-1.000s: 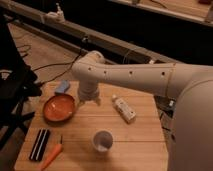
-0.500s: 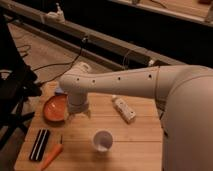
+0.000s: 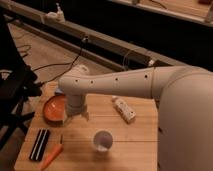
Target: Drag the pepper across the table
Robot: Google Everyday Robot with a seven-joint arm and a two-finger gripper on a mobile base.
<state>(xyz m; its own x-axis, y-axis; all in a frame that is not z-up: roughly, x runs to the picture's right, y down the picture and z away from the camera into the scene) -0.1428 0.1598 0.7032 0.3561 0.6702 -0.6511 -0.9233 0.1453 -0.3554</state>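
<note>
The pepper point(image 3: 52, 156), slim and orange with a thin dark stem, lies near the front left corner of the light plank table point(image 3: 135, 145). My gripper point(image 3: 75, 116) hangs at the end of the white arm, just right of the orange bowl point(image 3: 53, 110). It is above the tabletop, behind and to the right of the pepper, and does not touch it. Nothing shows in the gripper.
A black striped block point(image 3: 39, 144) lies left of the pepper. A white cup point(image 3: 103, 140) stands at front centre. A white packet point(image 3: 123, 109) lies to the right of the arm. A black chair frame point(image 3: 15, 92) stands off the left edge.
The arm has swung left and lowered. The gripper now sits beside the bowl's right rim, closer to the pepper. The objects on the table have not moved.
</note>
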